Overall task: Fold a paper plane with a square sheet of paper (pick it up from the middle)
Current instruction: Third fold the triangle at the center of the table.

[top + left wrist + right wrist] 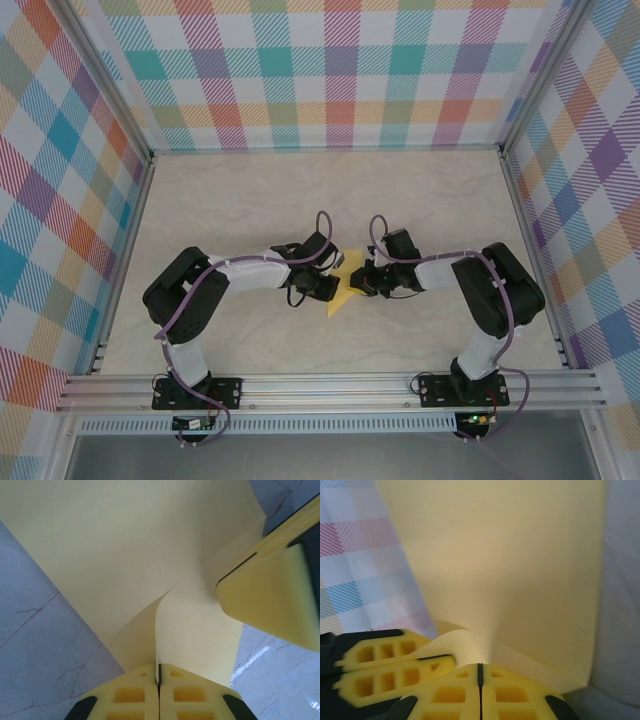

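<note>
The bright-yellow sheet of paper [343,292] is held up between my two grippers at the middle of the table. My left gripper [332,287] is shut on one edge of it. In the left wrist view the jaws [159,676] pinch a thin upright fold, and the sheet [125,555] spreads out beyond them. My right gripper [361,281] is shut on the opposite side, and its jaws [480,670] clamp the sheet [510,565] where it curls. Each wrist view shows the other gripper's fingers [272,595] [395,667] close by. The paper is a bent sheet, not a slim dart.
The pale marbled table [250,200] lies open round the arms. Plaid walls [340,70] close in the back and both sides. An aluminium rail [330,385] runs along the near edge by the arm bases.
</note>
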Motion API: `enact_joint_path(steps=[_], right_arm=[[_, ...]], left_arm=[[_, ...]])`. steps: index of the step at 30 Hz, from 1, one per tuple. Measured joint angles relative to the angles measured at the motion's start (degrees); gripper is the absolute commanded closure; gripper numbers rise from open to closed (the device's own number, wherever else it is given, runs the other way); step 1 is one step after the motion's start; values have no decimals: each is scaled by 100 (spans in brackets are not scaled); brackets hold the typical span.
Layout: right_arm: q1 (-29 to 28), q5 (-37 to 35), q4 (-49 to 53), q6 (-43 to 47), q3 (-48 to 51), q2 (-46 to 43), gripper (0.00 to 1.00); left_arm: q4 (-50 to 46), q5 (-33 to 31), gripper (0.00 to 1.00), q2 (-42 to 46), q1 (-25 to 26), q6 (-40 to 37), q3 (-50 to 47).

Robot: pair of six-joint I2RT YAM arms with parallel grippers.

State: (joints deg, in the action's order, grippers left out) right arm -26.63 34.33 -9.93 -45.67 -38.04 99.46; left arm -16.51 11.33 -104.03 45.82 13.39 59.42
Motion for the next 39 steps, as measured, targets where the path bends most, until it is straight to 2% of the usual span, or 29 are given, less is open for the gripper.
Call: enact_joint_path(steps=[5, 11, 12, 15, 17, 20, 22, 25, 31, 39], right_arm=[[0, -37, -7, 79, 7, 11, 96], [-7, -131, 17, 98, 13, -22, 96], [-7, -151, 22, 98, 17, -28, 96], [-7, -216, 74, 101, 22, -68, 96], [-7, -256, 103, 98, 35, -96, 96], [-7, -286, 96, 96, 66, -131, 96], [-4, -291, 96, 96, 70, -136, 95], [-4, -293, 74, 94, 81, -136, 96], [-4, -293, 68, 94, 81, -136, 95], [-7, -299, 76, 98, 81, -136, 95]], left_arm=[[9, 0, 88, 0, 0, 4, 0], [-177, -225, 65, 81, 26, 173, 74], [-313, -376, 55, 138, 26, 247, 85], [-662, -767, 51, 407, -13, 595, 87], [-824, -920, 54, 651, -28, 866, 87], [-826, -841, 66, 1110, -28, 1416, 66], [-498, -557, 73, 1399, -28, 1788, -63], [151, -20, 78, 1563, -26, 2350, -361], [1010, 654, 80, 1351, -22, 3077, -846], [1886, 1274, 79, 678, -17, 3521, -1012]])
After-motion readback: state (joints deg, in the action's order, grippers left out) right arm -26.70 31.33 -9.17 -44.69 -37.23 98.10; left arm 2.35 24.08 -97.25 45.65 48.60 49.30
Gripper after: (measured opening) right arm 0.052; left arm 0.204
